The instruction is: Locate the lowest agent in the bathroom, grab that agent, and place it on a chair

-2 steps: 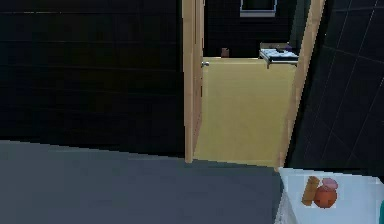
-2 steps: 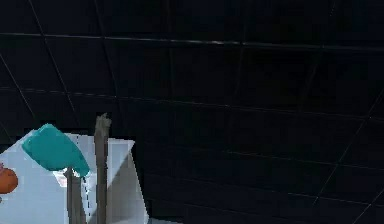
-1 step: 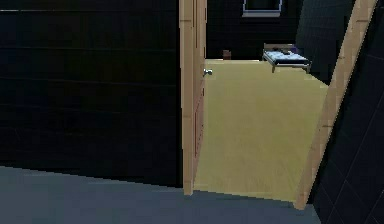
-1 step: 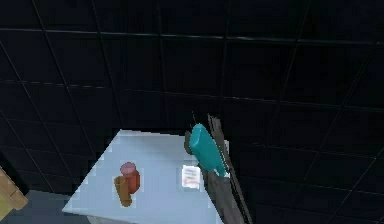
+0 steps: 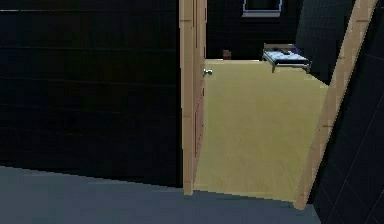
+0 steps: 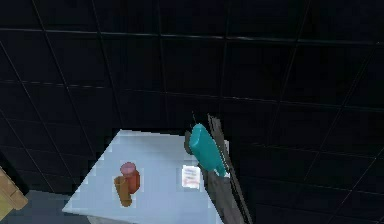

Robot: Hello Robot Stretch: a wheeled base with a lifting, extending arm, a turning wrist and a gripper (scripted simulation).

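Gripper holds teal object (image 6: 208, 150), over desk's (image 6: 150, 152) 3 o'clock edge. Probably light, slick plastic; hold mid-body.

Black tiled walls (image 5: 90, 80), wooden doorframe (image 5: 188, 100), yellow floor (image 5: 260, 125).

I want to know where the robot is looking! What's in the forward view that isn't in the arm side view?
Forward view: a wooden door frame, and past it a yellow floor with what looks like a bed far back. Arm side view: a pale table with a red-orange thing and a small white thing, plus the arm with a teal thing at its end. Both: dark tiled walls.
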